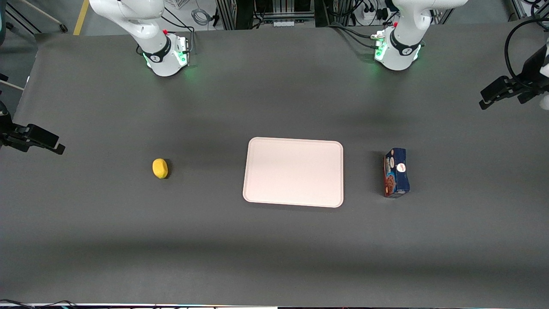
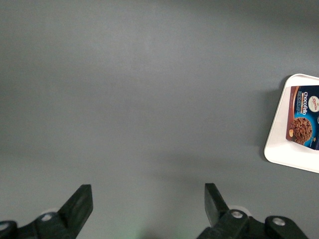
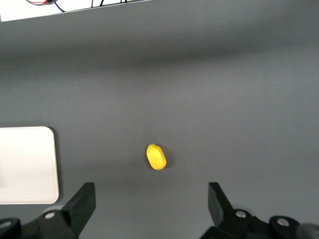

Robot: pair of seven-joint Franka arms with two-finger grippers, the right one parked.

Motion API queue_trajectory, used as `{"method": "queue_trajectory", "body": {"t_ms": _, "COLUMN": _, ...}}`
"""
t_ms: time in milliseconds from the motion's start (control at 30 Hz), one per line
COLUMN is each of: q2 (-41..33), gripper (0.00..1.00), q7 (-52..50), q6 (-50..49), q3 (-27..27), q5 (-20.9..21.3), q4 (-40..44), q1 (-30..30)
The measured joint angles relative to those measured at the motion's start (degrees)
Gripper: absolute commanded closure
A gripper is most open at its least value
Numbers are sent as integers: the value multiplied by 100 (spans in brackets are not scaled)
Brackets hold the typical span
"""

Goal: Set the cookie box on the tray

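Gripper (image 2: 148, 206) hangs with fingers apart and empty over bare table (image 1: 274, 249), well clear of the cookie box (image 1: 396, 172), which stands on the table just beside the tray (image 1: 294, 171).

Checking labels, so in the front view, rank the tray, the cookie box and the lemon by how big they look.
1. Tray
2. Cookie box
3. Lemon

All rest on the table, so nearness hardly matters. The hand hangs open toward the working arm's end.
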Motion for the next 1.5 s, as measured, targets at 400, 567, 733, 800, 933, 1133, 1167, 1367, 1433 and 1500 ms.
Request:
{"method": "queue_trajectory", "body": {"t_ms": 400, "q2": 213, "gripper": 0, "q7": 1, "q6": -116, "q3": -13, "q5": -2, "q4": 242, "q1": -1}}
{"method": "queue_trajectory", "body": {"t_ms": 567, "q2": 215, "gripper": 0, "q7": 1, "q6": -136, "q3": -28, "q5": -3, "q4": 269, "q1": -4}}
{"method": "queue_trajectory", "body": {"t_ms": 733, "q2": 216, "gripper": 0, "q7": 1, "q6": -155, "q3": -102, "q5": -20, "q4": 370, "q1": -7}}
{"method": "queue_trajectory", "body": {"t_ms": 800, "q2": 225, "gripper": 0, "q7": -4, "q6": -177, "q3": -197, "q5": -26, "q4": 447, "q1": -11}}
{"method": "queue_trajectory", "body": {"t_ms": 933, "q2": 329, "gripper": 0, "q7": -148, "q6": -192, "q3": -437, "q5": -30, "q4": 606, "q1": -19}}
{"method": "queue_trajectory", "body": {"t_ms": 1133, "q2": 837, "gripper": 0, "q7": -403, "q6": 2, "q3": -862, "q5": -31, "q4": 707, "q1": -31}}
{"method": "queue_trajectory", "body": {"t_ms": 1167, "q2": 977, "gripper": 0, "q7": -432, "q6": 107, "q3": -924, "q5": -31, "q4": 711, "q1": -34}}
{"method": "queue_trajectory", "body": {"t_ms": 1367, "q2": 1900, "gripper": 0, "q7": -448, "q6": 719, "q3": -1115, "q5": -30, "q4": 718, "q1": -43}}
{"method": "queue_trajectory", "body": {"t_ms": 1433, "q2": 2231, "gripper": 0, "q7": -416, "q6": 881, "q3": -1137, "q5": -27, "q4": 727, "q1": -43}}
{"method": "queue_trajectory", "body": {"t_ms": 1500, "q2": 2521, "gripper": 0, "q7": -301, "q6": 1007, "q3": -1140, "q5": -25, "q4": 740, "q1": -42}}
